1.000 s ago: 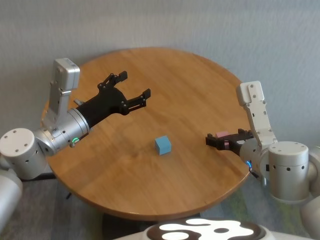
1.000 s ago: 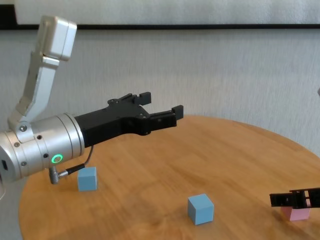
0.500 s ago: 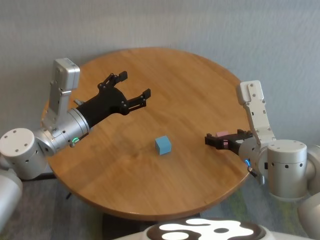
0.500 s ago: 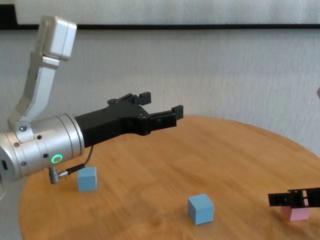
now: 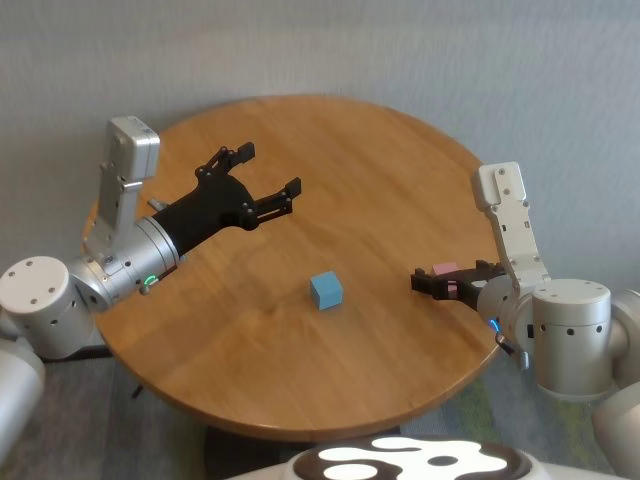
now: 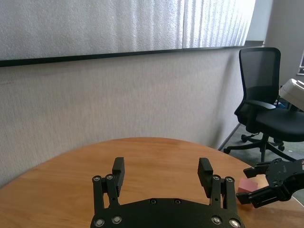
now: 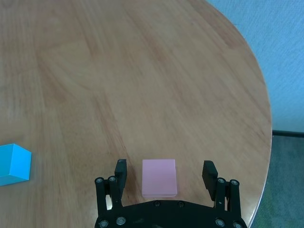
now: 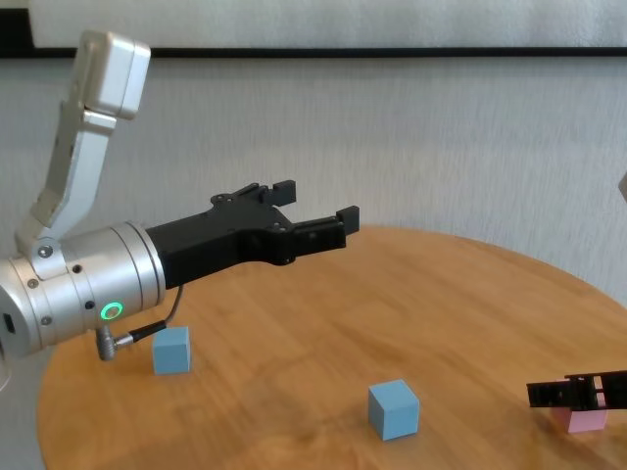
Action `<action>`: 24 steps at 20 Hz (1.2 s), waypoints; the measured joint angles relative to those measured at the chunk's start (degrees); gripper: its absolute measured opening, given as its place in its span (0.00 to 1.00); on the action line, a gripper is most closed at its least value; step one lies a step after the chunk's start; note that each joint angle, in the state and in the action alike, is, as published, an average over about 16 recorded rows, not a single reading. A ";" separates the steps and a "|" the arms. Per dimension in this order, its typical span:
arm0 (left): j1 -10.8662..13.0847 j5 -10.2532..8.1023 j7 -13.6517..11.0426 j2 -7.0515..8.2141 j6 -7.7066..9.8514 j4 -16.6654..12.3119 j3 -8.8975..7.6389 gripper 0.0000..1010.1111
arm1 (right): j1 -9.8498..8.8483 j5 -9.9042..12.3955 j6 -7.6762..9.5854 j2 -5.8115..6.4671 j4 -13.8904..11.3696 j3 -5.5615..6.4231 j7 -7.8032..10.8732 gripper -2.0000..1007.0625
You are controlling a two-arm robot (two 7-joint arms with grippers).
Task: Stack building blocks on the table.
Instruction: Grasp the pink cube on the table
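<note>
The table is warm honey-brown wood with visible grain and a smooth, lightly sheened top that catches soft light near its far edge. The pink block looks matt and smooth, like painted wood or dense foam; I cannot tell which. The two light blue blocks share that dull, even finish. The left end effector and the right end effector are matt black, hard-looking plastic or coated metal with small bright screws. The arm housings behind them look like brushed silvery metal and pale satin plastic.
</note>
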 joint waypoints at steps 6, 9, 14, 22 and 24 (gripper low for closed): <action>0.00 0.00 0.00 0.00 0.00 0.00 0.00 0.99 | 0.00 -0.03 0.00 0.01 0.00 0.01 0.00 0.99; 0.00 0.00 0.00 0.00 0.00 0.00 0.00 0.99 | -0.02 0.00 0.00 0.05 -0.07 0.00 0.01 0.97; 0.00 0.00 0.00 0.00 0.00 0.00 0.00 0.99 | -0.07 0.06 -0.02 0.12 -0.17 -0.02 0.03 0.88; 0.00 0.00 0.00 0.00 0.00 0.00 0.00 0.99 | -0.12 0.13 -0.04 0.18 -0.28 -0.06 0.05 0.63; 0.00 0.00 0.00 0.00 0.00 0.00 0.00 0.99 | -0.13 0.13 -0.04 0.19 -0.29 -0.07 0.05 0.56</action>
